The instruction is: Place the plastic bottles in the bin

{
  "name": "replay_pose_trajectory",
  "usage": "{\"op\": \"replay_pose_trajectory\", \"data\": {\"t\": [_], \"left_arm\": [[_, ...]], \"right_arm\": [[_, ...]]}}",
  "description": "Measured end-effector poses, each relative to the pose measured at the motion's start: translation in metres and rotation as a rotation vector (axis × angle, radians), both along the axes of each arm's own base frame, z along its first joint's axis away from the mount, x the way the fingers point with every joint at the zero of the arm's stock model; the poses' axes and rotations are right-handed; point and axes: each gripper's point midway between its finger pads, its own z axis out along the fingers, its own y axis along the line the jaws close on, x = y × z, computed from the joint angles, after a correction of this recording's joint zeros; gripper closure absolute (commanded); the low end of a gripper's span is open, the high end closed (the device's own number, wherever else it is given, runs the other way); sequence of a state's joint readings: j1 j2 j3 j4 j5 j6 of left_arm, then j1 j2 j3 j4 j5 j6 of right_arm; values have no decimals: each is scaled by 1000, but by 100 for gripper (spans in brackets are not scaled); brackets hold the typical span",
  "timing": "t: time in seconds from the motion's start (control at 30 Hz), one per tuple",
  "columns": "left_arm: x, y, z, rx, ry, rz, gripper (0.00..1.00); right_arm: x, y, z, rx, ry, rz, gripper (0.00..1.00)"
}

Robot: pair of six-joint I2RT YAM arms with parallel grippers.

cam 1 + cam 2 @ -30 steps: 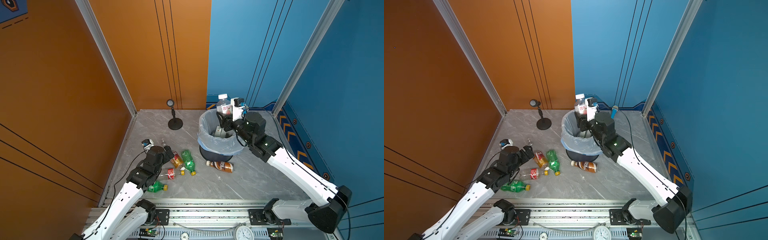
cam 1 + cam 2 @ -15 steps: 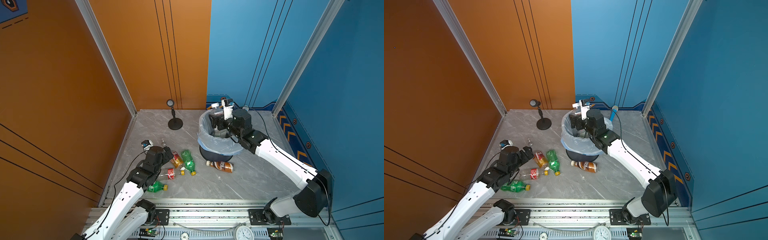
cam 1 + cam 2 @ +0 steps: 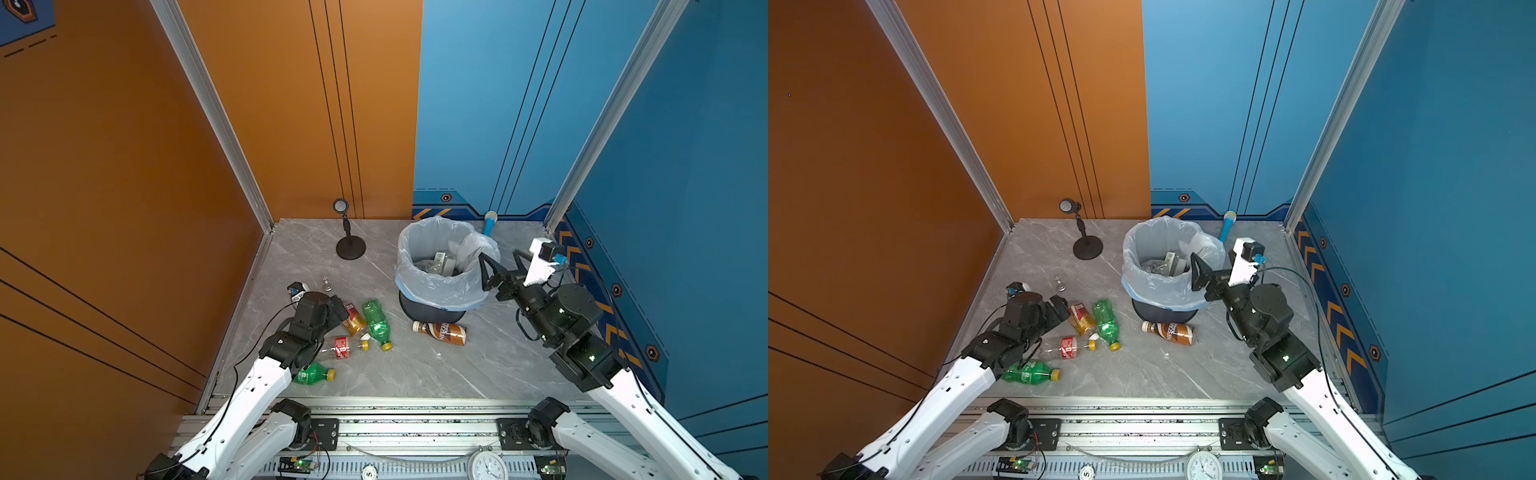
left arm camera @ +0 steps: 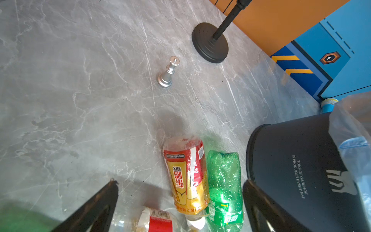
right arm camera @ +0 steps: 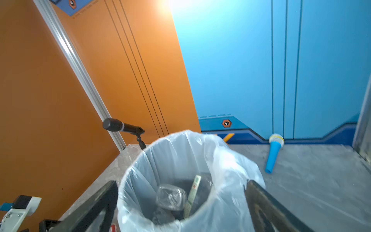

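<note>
Glossy plastic on a smooth veined surface (image 3: pixel 415 374)
Crumpled shiny plastic bottles (image 4: pixel 222 180); matt dark bin (image 4: pixel 291 160), filmy translucent liner (image 3: pixel 432 286); satin metal figurine (image 4: pixel 168 74)

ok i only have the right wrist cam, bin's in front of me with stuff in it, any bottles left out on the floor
observer: yes, five lie on the floor. Nearest the bin is a brown bottle, on its side just in front of the base.
operator: and the other four
observer: they are clustered on the left arm's side: an amber bottle and a green bottle side by side, a clear red-label bottle, and a second green bottle partly under the left arm.
operator: what's the left gripper doing
observer: the left gripper is open; its wrist view shows the amber and green pair between its fingers.
</note>
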State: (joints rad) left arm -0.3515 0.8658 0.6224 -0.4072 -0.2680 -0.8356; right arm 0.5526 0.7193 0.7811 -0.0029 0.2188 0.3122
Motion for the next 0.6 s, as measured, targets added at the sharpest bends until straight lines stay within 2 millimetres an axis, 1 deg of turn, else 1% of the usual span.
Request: {"op": "replay_pose_trajectory", "data": {"t": [0.07,0.13,0.17,0.33,0.47,0.6], "left_arm": [[0,-2,-5,-3,19,-7,1],[1,-3,-9,-6,33,-12,1],[2,-4,-11,-7,42,-14,0],[6,-11,-27,-15,95,-26,12],[9,-18,-49,-22,180,-42,13],[14,-26,-62,-34,228,-58,12]], "right_arm": [[1,-10,-32,-16,77,-42,0],[4,-16,-52,-32,135,-67,0],[4,-18,-58,-35,155,-76,0],[7,-23,-61,-29,169,-95,0],[9,-21,-66,-31,185,-94,0],[10,-22,-66,-30,185,-97,0]]}}
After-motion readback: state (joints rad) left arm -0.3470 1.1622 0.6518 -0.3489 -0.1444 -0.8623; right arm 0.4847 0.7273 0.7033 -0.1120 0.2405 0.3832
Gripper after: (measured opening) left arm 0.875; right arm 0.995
